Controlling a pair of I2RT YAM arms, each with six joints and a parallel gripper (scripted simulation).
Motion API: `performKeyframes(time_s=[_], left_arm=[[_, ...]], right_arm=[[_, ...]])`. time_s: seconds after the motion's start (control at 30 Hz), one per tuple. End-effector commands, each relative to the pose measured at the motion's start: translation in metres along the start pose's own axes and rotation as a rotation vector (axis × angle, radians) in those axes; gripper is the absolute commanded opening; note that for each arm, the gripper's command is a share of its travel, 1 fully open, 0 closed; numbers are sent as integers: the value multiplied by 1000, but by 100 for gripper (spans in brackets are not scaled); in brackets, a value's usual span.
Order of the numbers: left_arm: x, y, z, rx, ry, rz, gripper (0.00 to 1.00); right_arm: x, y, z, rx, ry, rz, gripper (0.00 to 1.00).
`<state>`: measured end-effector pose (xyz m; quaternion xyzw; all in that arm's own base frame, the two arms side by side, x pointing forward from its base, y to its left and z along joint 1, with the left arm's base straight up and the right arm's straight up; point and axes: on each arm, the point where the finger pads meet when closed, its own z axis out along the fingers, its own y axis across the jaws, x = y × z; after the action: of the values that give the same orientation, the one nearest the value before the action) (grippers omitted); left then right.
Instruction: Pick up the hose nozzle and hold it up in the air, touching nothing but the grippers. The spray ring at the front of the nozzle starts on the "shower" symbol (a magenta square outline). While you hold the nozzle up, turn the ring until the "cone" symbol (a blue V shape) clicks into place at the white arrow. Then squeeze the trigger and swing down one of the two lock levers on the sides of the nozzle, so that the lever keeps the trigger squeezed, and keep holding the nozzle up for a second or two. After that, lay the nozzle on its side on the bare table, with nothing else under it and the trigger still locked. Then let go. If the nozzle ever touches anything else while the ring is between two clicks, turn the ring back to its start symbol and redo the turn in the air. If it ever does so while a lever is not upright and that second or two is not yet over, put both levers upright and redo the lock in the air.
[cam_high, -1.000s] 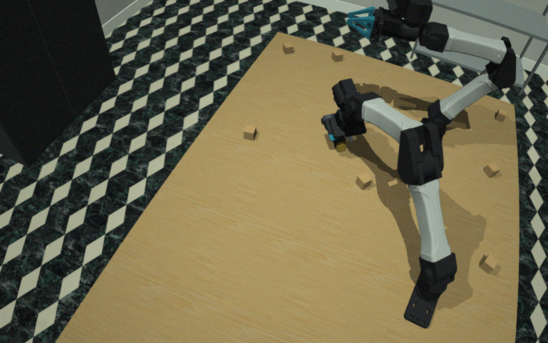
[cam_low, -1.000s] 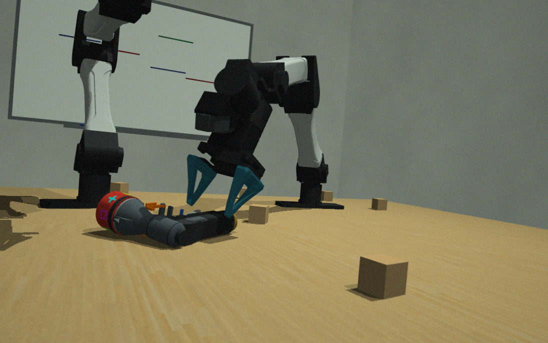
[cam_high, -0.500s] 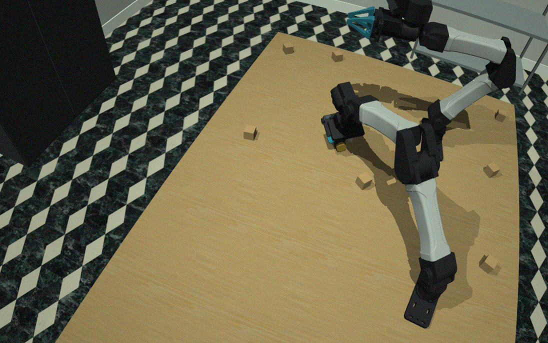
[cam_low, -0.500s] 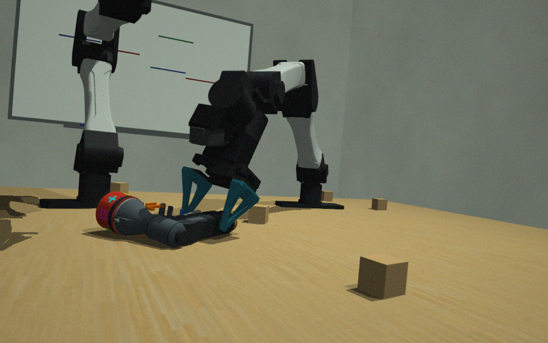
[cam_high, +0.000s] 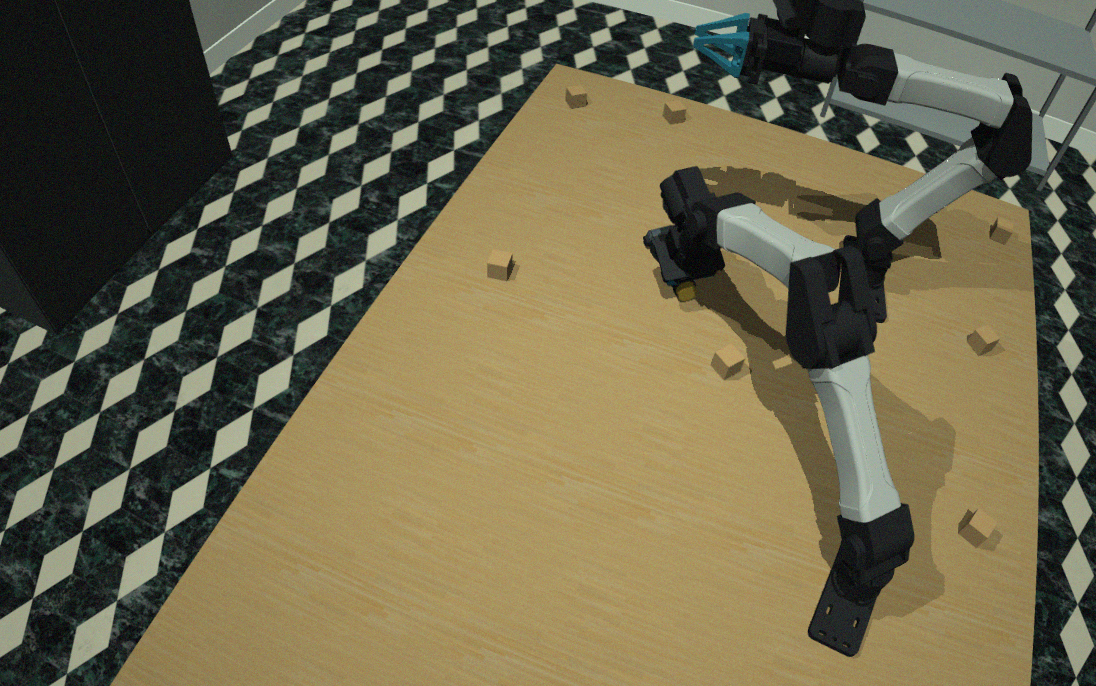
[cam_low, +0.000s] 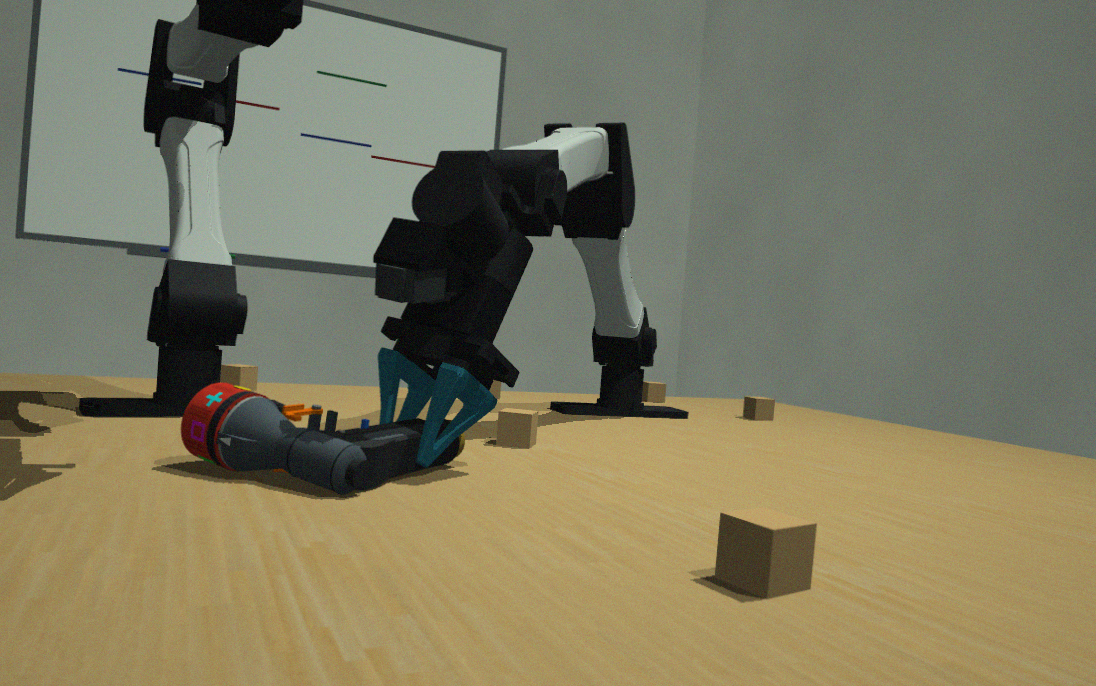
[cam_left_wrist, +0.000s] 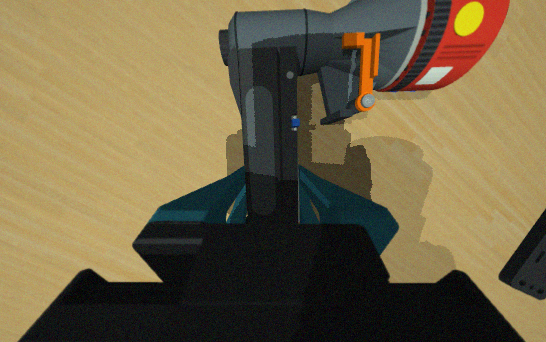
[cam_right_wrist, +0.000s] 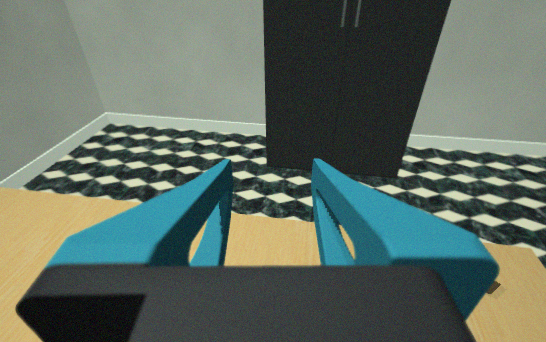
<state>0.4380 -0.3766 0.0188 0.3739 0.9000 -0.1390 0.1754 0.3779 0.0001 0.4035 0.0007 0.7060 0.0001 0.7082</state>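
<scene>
The hose nozzle (cam_low: 258, 432) (cam_left_wrist: 272, 30) lies on its side on the table. On its red spray ring (cam_low: 192, 420) (cam_left_wrist: 480, 45), the magenta square (cam_low: 197, 431) is beside the white arrow (cam_low: 225, 441). The upper orange lock lever (cam_left_wrist: 369, 70) (cam_low: 303, 410) stands off the handle; the lower one is mostly hidden. My left gripper (cam_low: 404, 443) (cam_left_wrist: 272, 171) is shut on the nozzle's handle, one finger on each side; only a thin light edge of the trigger shows there. My right gripper (cam_high: 697, 38) (cam_right_wrist: 272, 171) is partly open and empty, high beyond the table's far edge in the top view.
Several small wooden blocks lie scattered on the table (cam_high: 485, 485). One block (cam_high: 728, 361) (cam_low: 516, 427) lies near the handle's brass end (cam_high: 685, 291); another block (cam_high: 500, 265) (cam_low: 764, 554) lies farther off, across from the arm bases.
</scene>
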Motion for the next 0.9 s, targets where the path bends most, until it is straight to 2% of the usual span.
performKeyframes(time_s=[0.0,0.23,0.3,0.4,0.5,0.6,0.67,0.7,0.8,0.87], left_arm=[[-25,-6,-18,6,-76,25,36],[-25,-6,-18,6,-76,25,36],[-17,-8,-27,10,-36,18,36],[-24,-5,-32,6,-64,17,36],[-19,-5,-32,10,-39,11,36],[-28,0,-41,6,-68,-5,36],[-41,1,-44,4,-130,3,36],[-25,1,-33,9,-87,-5,36],[-36,-12,-39,14,-108,20,36],[-39,-6,-43,9,-118,13,36]], right_arm=[[1,3,-1,-9,-6,-6,37],[1,3,-1,-9,-6,-6,37],[1,3,-1,-9,-6,-6,37],[1,3,-1,-9,-6,-6,37],[1,3,-1,-9,-6,-6,37],[1,3,-1,-9,-6,-6,37],[1,3,-1,-9,-6,-6,37],[1,3,-1,-9,-6,-6,37],[1,3,-1,-9,-6,-6,37],[1,3,-1,-9,-6,-6,37]])
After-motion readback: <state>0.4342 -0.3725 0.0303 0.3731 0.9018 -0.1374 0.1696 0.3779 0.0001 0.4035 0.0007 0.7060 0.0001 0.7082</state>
